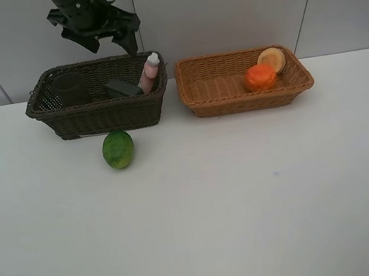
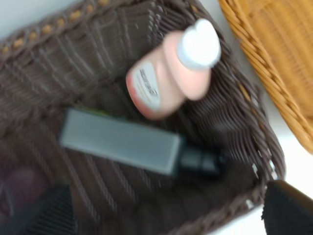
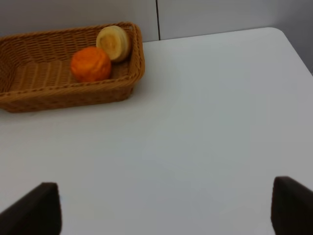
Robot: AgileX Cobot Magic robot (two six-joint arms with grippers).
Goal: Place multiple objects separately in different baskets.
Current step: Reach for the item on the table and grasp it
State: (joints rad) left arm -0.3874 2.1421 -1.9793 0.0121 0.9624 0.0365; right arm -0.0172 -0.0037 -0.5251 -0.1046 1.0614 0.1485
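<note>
On the white worktop (image 1: 253, 204) the smooth green round fruit (image 1: 118, 150) sits just in front of the deep dark brown wicker basket (image 1: 101, 113), which holds a mauve cup (image 1: 70, 89), a flat-lying dark pump bottle (image 2: 122, 142) and a leaning pink bottle (image 2: 166, 78). The shallower tan woven basket (image 1: 219, 89) to the right holds an orange (image 1: 260, 77) and a pale peach-like fruit (image 1: 271, 60). The left hand (image 1: 113, 36) hangs spread above the dark basket's far side; the right hand (image 3: 166, 205), also spread, hovers over bare worktop.

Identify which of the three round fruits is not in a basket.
The green fruit: it sits on the table in front of the dark basket, while the other two fruits lie in the tan basket.
</note>
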